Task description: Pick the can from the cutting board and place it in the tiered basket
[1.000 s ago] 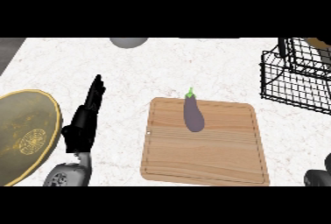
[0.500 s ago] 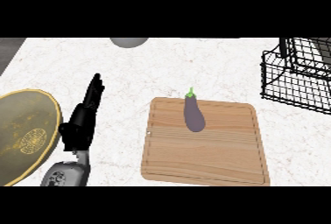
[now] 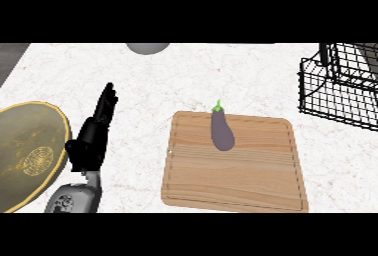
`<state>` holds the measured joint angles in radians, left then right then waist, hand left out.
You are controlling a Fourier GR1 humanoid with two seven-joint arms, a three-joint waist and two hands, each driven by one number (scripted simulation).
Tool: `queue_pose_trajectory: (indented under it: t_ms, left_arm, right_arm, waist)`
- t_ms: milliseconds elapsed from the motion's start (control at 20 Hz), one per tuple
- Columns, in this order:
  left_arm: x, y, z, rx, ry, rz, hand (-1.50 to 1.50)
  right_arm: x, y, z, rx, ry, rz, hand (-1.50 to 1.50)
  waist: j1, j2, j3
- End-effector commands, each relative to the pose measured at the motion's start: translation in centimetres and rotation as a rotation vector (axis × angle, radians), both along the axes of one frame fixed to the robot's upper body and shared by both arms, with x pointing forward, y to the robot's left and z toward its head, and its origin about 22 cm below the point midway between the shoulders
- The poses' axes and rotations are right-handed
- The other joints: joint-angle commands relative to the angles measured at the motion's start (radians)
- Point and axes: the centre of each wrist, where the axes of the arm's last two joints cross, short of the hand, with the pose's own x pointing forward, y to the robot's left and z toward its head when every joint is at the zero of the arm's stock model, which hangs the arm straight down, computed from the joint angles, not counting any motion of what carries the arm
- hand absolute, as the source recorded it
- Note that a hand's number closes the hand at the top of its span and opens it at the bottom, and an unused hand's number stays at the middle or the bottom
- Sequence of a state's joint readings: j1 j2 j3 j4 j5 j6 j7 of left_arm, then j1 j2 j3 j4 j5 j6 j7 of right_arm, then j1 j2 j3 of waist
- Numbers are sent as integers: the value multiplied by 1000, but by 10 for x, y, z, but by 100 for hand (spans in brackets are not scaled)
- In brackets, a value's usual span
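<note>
Only the left hand (image 3: pixel 94 135) was seen, held edge-on with fingers straight and holding nothing, between a gold plate (image 3: pixel 29 150) and the cutting board (image 3: pixel 236 170). No right hand was in view. No can was found on the board; an eggplant (image 3: pixel 222 131) was lying at its upper edge instead, untouched. The picking step was judged not yet begun. A reach across the board's left rim would be called for next, followed by a carry to the tiered basket (image 3: pixel 341 90), which was set well apart at the upper right. Bare counter (image 3: pixel 251 75) was left between board and basket for that carry. A grey object (image 3: pixel 148 47) was partly seen at the far edge.
</note>
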<state>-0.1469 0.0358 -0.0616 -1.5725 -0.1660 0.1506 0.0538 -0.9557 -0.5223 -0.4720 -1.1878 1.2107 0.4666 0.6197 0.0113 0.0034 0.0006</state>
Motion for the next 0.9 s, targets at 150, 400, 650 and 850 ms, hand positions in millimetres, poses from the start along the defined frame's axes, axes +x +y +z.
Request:
queue_pose_trajectory:
  t_ms: [150,400,650,850]
  left_arm:
    - [6,-6,4,-9,17,8,0]
    - [0,-17,3,-9,12,-5,0]
    - [6,1,0,-7,12,7,0]
    - [-9,-3,-3,-9,20,25,0]
  right_arm:
    - [9,-9,-29,240,-135,8,-150]
    - [-10,-38,-3,317,-334,-29,-150]
    - [-44,-55,33,348,-479,-192,-150]
    - [-89,-102,16,436,-548,-284,-150]
  waist:
    - [-4,-1,0]
    - [-7,-5,0]
    - [-21,-9,-1]
    - [-28,-13,0]
